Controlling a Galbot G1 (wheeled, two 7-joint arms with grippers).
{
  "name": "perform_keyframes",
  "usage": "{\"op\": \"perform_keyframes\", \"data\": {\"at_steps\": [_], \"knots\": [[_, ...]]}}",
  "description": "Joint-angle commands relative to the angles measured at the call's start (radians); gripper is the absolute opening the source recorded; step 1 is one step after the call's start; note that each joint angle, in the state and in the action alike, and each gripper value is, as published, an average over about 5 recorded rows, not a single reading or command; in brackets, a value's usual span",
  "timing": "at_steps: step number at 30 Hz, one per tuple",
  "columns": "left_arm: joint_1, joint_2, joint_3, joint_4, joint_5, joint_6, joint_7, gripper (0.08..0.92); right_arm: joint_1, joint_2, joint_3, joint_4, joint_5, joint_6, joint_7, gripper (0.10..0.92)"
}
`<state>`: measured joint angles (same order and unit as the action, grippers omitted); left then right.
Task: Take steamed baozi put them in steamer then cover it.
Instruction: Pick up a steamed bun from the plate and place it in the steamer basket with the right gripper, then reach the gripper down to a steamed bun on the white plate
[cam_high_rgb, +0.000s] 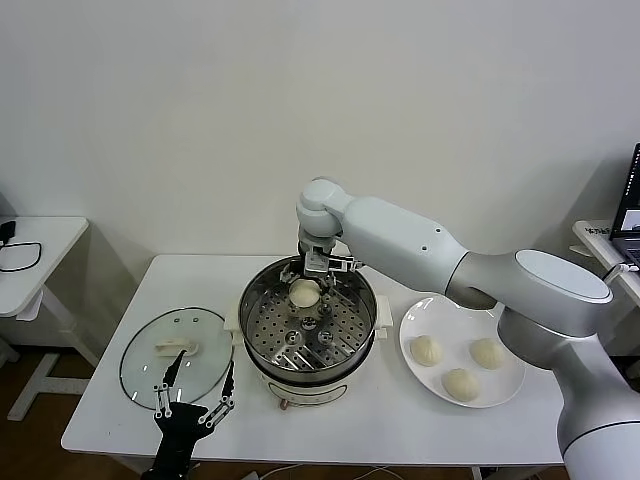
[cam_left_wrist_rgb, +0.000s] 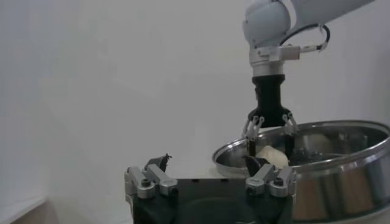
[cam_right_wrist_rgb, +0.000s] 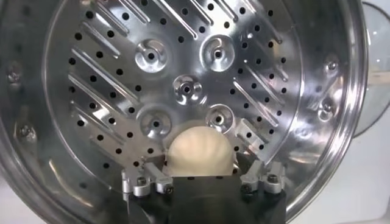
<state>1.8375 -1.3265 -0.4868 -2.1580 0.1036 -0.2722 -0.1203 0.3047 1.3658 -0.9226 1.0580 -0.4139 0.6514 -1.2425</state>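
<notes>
1. Your right gripper (cam_high_rgb: 305, 283) hangs inside the steamer (cam_high_rgb: 262, 300) at its far side, fingers spread to either side of one baozi (cam_high_rgb: 304, 292) that sits on the perforated tray (cam_right_wrist_rgb: 201, 91); whether the fingers touch it, you cannot tell.
2. Three more baozi (cam_high_rgb: 459, 384) lie on the plate (cam_high_rgb: 415, 325) right of the steamer.
3. Your left gripper (cam_high_rgb: 194, 397) waits open at the bench (cam_high_rgb: 400, 420) front edge, over the near rim of the cover (cam_high_rgb: 145, 345), which lies flat left of the steamer.
</notes>
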Motion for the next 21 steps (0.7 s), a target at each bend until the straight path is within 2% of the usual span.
{"op": "perform_keyframes", "data": {"at_steps": [1, 7, 12, 16, 21], "knots": [[0.001, 0.001, 0.000, -0.001, -0.001, 0.001, 0.000, 0.823, 0.031, -0.039, -0.001, 0.054, 0.083, -0.048, -0.018, 0.822], [0.000, 0.005, 0.000, -0.003, -0.001, 0.003, 0.000, 0.823, 0.185, -0.246, -0.057, 0.184, 0.411, -0.292, -0.075, 0.823], [-0.003, 0.008, 0.007, -0.008, 0.000, 0.005, 0.000, 0.823, 0.329, -0.422, -0.179, 0.200, 0.663, -0.558, -0.069, 0.823], [-0.005, 0.010, 0.015, -0.009, 0.001, 0.005, 0.000, 0.823, 0.350, -0.539, -0.290, 0.173, 0.766, -0.694, -0.031, 0.823], [-0.006, 0.009, 0.022, -0.011, 0.002, 0.006, -0.001, 0.823, 0.271, -0.638, -0.381, 0.173, 0.799, -0.754, 0.030, 0.823]]}}
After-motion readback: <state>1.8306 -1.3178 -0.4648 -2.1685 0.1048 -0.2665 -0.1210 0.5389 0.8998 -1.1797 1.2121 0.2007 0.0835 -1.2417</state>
